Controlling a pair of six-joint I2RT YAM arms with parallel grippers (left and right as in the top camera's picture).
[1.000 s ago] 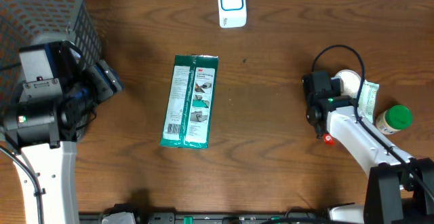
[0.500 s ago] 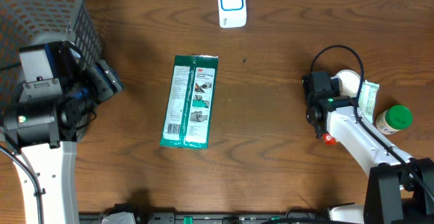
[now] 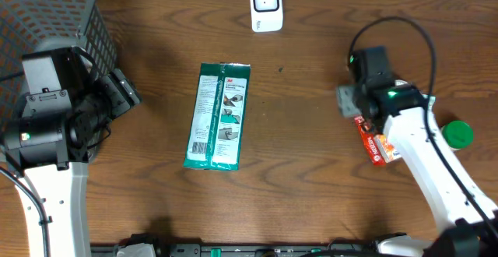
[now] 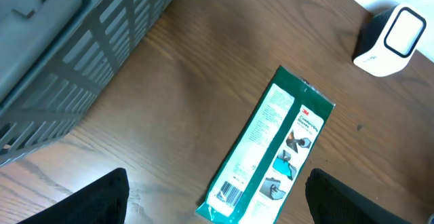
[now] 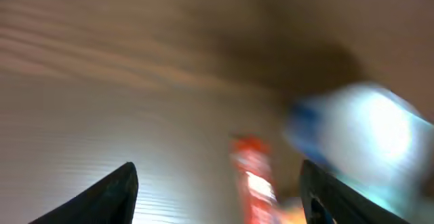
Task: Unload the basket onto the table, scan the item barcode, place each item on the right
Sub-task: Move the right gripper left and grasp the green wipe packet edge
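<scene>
overhead, the green packet (image 3: pixel 219 117) lies flat mid-table, well apart from the white scanner (image 3: pixel 265 8) at the far edge. the left gripper (image 4: pixel 217 193) has its fingers spread and empty. the right gripper (image 5: pixel 217 183) is blurred, fingers apart, grasping nothing.

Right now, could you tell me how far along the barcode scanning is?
Nothing looks done: the green package lies flat mid-table, apart from the scanner. In hand: nothing; left gripper and right gripper are open, empty. Left: pick it up and present its barcode.

a checkout-like bench with barcode scanner (image 3: pixel 265 5), mesh basket (image 3: pixel 78 15) and packaged goods (image 3: pixel 219 117).
</scene>
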